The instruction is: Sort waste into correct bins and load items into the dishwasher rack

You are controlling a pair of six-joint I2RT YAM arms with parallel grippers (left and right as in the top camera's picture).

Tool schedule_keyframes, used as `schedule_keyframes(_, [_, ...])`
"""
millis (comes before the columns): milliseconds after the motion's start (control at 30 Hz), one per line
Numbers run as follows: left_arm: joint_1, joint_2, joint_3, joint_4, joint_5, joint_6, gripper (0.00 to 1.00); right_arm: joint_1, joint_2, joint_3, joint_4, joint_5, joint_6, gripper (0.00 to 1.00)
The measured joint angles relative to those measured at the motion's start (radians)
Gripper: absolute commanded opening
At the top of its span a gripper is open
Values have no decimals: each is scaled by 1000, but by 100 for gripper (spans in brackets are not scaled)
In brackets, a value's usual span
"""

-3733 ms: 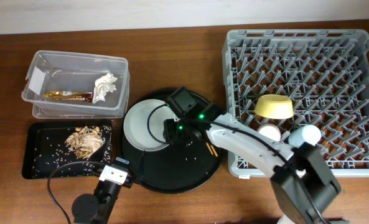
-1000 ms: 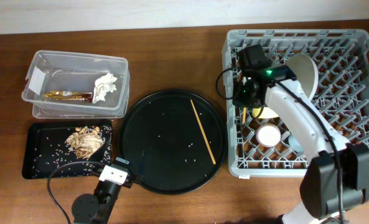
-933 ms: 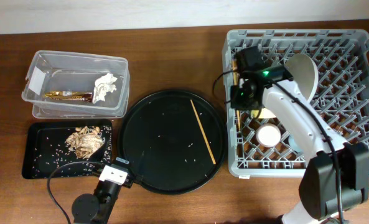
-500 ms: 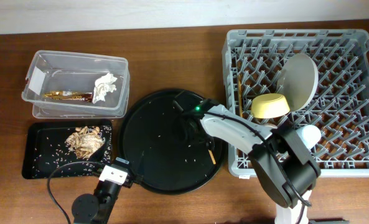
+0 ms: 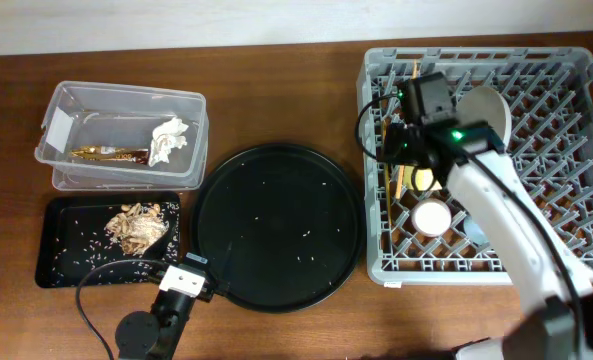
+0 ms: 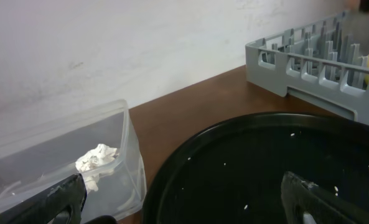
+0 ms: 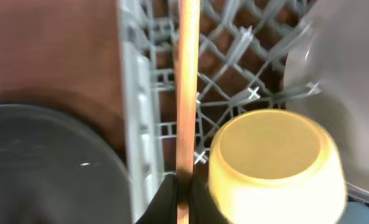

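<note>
My right gripper [image 5: 408,150] is over the left side of the grey dishwasher rack [image 5: 566,60] and is shut on a wooden chopstick [image 5: 416,72]. In the right wrist view the chopstick [image 7: 187,87] runs straight up from the closed gripper [image 7: 184,198], beside the upturned yellow bowl [image 7: 274,163] and the pale grey plate [image 7: 343,93]. A second chopstick [image 5: 390,190] lies in the rack. The plate [image 5: 488,108] stands on edge. My left gripper [image 6: 187,202] is open and empty, well above the round tray's near edge.
The large round black tray [image 5: 276,225] holds only crumbs. The clear tub [image 5: 126,100] holds the gold wrapper [image 5: 108,154] and white tissue [image 5: 170,138]. The shallow black tray [image 5: 66,265] holds food scraps [image 5: 136,226]. A pale cup [image 5: 431,217] sits in the rack.
My right gripper has taken the chopstick off the round black tray and carried it right, over the rack's left side. The left arm has not moved.
</note>
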Motion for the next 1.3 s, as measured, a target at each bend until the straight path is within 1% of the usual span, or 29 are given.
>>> schedule_keyframes(67, [0, 0, 0, 0, 0, 0, 99, -3, 77, -7, -3, -28, -6, 33])
schedule_keyframes(133, [0, 0, 0, 0, 0, 0, 99, 3, 63, -11, -20, -63, -15, 40])
schedule_keyframes(167, [0, -1, 0, 0, 0, 0, 99, 7, 44, -11, -37, -72, -12, 42])
schedule_keyframes(200, [0, -1, 0, 0, 0, 0, 99, 18, 0, -10, -67, -81, -17, 46])
schedule_keyframes(233, [0, -1, 0, 0, 0, 0, 99, 51, -142, 1, -102, -93, -24, 54])
schedule_keyframes(267, [0, 0, 0, 2, 0, 0, 99, 75, -216, 6, -119, -95, -38, 94])
schedule_keyframes(300, [0, -1, 0, 1, 0, 0, 99, 118, -335, 10, -148, -97, -55, 99])
schedule_keyframes(333, [0, -1, 0, 0, 0, 0, 99, 150, -412, 16, -164, -101, -60, 99])
schedule_keyframes(367, [0, 0, 0, 0, 1, 0, 99, 189, -538, 27, -198, -105, -71, 99])
schedule_keyframes(500, [0, -1, 0, 0, 0, 0, 99, 218, -756, 39, -314, -105, -79, 99])
schedule_keyframes(533, [0, -1, 0, 0, 0, 0, 99, 218, -772, 39, -321, -106, -79, 99])
schedule_keyframes(600, [0, -1, 0, 0, 0, 0, 99, 219, -822, 38, -388, -100, -79, 99])
schedule_keyframes(667, [0, -1, 0, 0, 0, 0, 99, 219, -855, 38, -439, -53, -82, 99])
schedule_keyframes(700, [0, -1, 0, 0, 0, 0, 99, 218, -873, 36, -432, -9, -87, 99])
schedule_keyframes(733, [0, -1, 0, 0, 0, 0, 99, 207, -885, 22, -402, -2, -90, 99])
schedule_keyframes(800, [0, -1, 0, 0, 0, 0, 99, 139, -977, -94, -245, 1, -93, 99])
schedule_keyframes(867, [0, 0, 0, 3, 0, 0, 99, 61, -1135, -303, -37, -38, -124, 99])
schedule_keyframes(933, [0, -1, 1, 0, 0, 0, 99, -4, -1306, -589, 122, -123, -165, 99])
schedule_keyframes(967, [0, -1, 1, 0, 0, 0, 99, -28, -1362, -685, 157, -156, -175, 99])
schedule_keyframes(1000, [0, -1, 1, 1, 0, 0, 99, -72, -1446, -831, 198, -208, -180, 99])
schedule_keyframes(1033, [0, 0, 1, 1, 0, 0, 99, -101, -1500, -903, 225, -233, -182, 99])
schedule_keyframes(1133, [0, 0, 1, -1, 1, 0, 99, -174, -1614, -1052, 293, -264, -184, 99])
schedule_keyframes(1167, [0, 0, 1, -1, 1, 0, 99, -191, -1616, -1096, 316, -270, -186, 99])
schedule_keyframes(1300, [0, 0, 1, -1, 3, 0, 99, -202, -1618, -1272, 557, -283, -194, 99])
